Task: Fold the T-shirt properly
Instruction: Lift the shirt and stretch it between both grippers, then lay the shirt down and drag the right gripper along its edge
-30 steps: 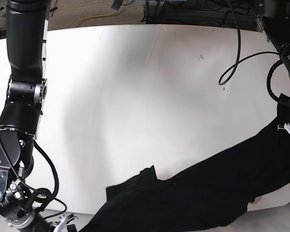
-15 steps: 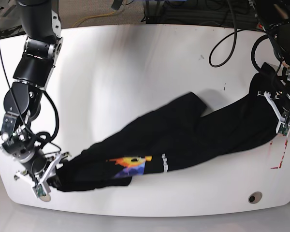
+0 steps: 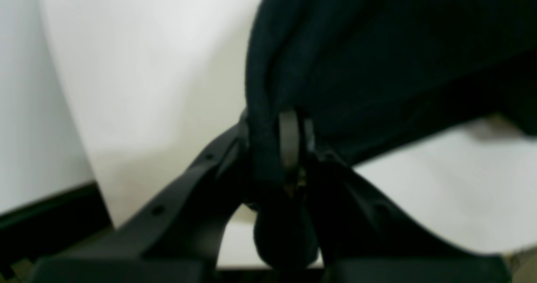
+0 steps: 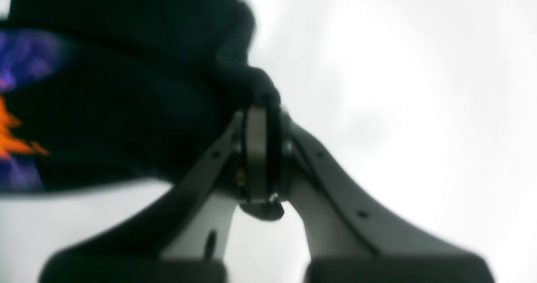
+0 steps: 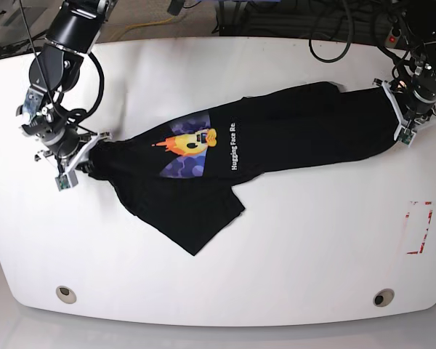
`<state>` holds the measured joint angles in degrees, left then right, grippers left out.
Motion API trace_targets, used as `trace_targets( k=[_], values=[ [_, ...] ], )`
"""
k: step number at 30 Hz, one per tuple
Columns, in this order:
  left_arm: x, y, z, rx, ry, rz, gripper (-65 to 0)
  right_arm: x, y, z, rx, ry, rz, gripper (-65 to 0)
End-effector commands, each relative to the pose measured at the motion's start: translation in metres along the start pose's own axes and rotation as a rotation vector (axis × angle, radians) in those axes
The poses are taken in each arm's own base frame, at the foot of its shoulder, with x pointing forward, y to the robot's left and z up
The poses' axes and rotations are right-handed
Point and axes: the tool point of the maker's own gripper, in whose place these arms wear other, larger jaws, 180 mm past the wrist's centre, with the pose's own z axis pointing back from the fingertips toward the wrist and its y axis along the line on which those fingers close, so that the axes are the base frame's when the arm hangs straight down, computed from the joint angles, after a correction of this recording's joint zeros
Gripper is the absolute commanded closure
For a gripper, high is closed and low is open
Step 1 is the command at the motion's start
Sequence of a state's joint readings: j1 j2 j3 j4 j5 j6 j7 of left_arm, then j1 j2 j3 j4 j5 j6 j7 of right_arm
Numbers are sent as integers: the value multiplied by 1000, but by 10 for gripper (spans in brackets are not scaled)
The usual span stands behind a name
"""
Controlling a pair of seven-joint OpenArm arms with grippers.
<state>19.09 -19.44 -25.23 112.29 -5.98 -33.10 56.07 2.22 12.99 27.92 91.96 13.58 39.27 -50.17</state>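
The shirt lies stretched across the far half of the white surface, print up, each end pinched in a clenched tool: the left tool grips a bunched edge at the base view's right, the right tool grips the other end at its left. Holding both ends apart pulls the cloth long and taut, probably to spread it flat for folding. One loose flap sags toward the near edge, so the shirt is not yet flat.

left pincer clamped, right pincer clamped
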Motion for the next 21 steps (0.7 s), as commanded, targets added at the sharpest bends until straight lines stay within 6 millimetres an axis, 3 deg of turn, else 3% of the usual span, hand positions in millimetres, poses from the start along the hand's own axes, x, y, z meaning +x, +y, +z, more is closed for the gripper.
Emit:
trace_targets(
  k=[1, 8, 14, 18, 21],
  values=[
    [-9, 5, 6, 15, 18, -33, -40, 7, 1, 14, -20, -56, 11, 0],
    [-39, -13, 7, -36, 91, -41, -40, -28, 5, 27, -31, 2, 0, 0],
    [-61, -20, -2, -73, 148, -14, -39, -39, 8, 28, -26, 25, -6, -11],
    [-61, -25, -3, -97, 120, -38, -39, -35, 8, 31, -30, 16, 6, -170],
    [-60, -25, -3, -101, 116, -47, -39, -21, 8, 40, -50, -6, 44, -358]
  ],
)
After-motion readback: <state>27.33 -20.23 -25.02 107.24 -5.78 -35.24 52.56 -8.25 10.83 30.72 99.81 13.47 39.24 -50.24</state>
